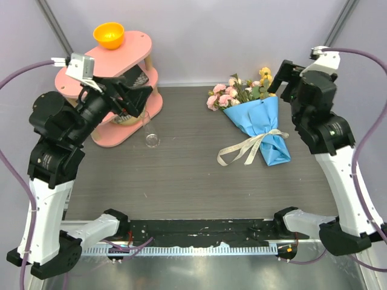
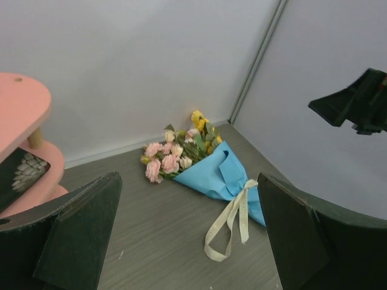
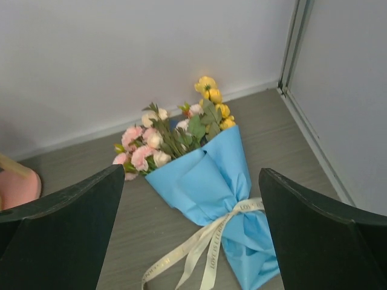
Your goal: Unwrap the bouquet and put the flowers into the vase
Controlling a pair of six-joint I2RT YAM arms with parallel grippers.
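Near the far right corner of the tabletop [image 1: 193, 181] lies the bouquet [image 1: 257, 121]. The vase [image 1: 149, 130] stands toward the far left corner. My left claw [image 2: 188, 181] and right claw [image 3: 192, 181] are wide open, holding nothing.

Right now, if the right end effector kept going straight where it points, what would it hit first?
Most likely the back wall: the right end effector points almost level, well above the bouquet, with nothing in between. Depth is unclear.
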